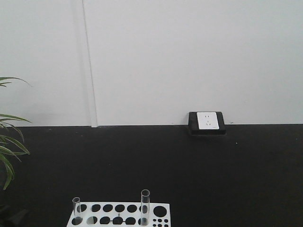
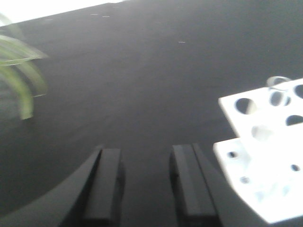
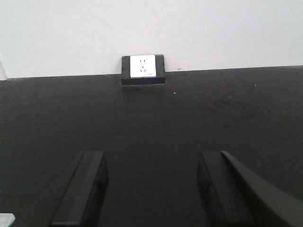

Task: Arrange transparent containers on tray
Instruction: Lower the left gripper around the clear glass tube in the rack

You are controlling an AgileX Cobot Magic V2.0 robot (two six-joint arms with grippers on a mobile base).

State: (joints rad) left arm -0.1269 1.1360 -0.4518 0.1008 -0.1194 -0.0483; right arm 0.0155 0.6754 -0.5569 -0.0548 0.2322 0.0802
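The tray (image 1: 125, 214) sits at the near edge of the worktop (image 1: 199, 170), left of its middle. The left tube (image 1: 76, 208) stands in a hole at the tray's left end, the right tube (image 1: 145, 205) right of the tray's middle (both upright). A socket (image 1: 207, 121) sits at the far edge, and a plant (image 1: 8, 146) overhangs the left edge.

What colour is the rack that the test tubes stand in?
The rack is white with dark round holes, best seen in the exterior front-facing view.
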